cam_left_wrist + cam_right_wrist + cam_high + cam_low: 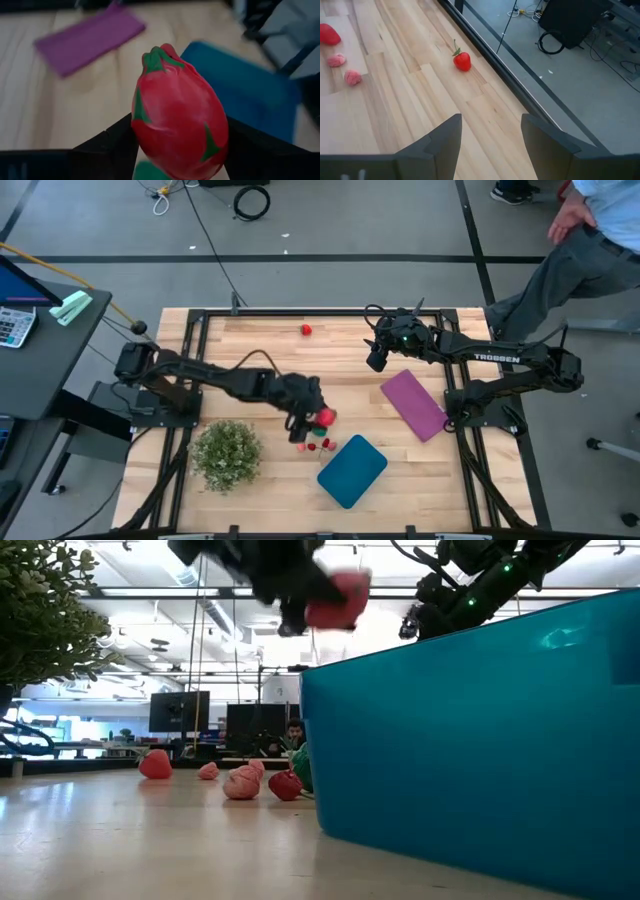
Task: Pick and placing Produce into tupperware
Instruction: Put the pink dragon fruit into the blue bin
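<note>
The left claw [318, 418] hangs above the middle of the light wooden counter [260, 345], its two dark fingers [107, 145] closed on a red, egg-shaped toy fruit with green scale-like leaves [177, 120]. In the low view this fruit [337, 598] is well clear of the counter surface, held up near the top of the picture. The teal-blue shallow plastic tupperware with rounded corners [352, 470] sits on the counter just beside and slightly nearer the front edge than the left claw; nothing can be seen inside it from above.

Under and beside the left claw lies a small cluster of toy produce: a few small red pieces [303, 446] and a green one [317, 446], between the tupperware and the big bushy green plant clump [226, 455]. From the low view the cluster shows as a red piece [155, 764], pinkish ones [241, 783] and another red one [285, 785]. A lone small red fruit with a green stem [306, 330] rests near the far edge of the counter, well apart from the rest.

The right claw [377, 358] hovers over the far right part of the counter, fingers [442, 142] spread apart and holding nothing, near a flat purple rectangle [415, 404]. A person in grey trousers [560, 265] stands beyond the counter's far right corner.
</note>
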You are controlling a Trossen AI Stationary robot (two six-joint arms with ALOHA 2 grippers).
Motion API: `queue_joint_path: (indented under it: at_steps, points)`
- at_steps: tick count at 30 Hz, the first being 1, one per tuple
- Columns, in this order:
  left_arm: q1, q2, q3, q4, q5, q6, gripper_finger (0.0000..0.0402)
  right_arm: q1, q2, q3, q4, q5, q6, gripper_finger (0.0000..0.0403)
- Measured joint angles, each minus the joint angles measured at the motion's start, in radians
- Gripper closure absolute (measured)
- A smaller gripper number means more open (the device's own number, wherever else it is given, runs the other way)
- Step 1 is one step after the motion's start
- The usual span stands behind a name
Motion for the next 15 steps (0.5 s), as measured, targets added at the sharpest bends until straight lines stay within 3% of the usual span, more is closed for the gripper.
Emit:
queue_joint_path:
  at_steps: [7, 15]
  points:
    - [-0.058, 0.036, 0.003, 0.237, -0.021, -0.045, 0.0156, 0.0, 0.0, 0.0, 0.0, 0.0, 0.023, 0.0189]
    - [-0.063, 0.255, 0.057, 0.364, -0.021, -0.132, 0.0166, 0.001, 0.0, 0.0, -0.008, 0.0, 0.031, 0.0189]
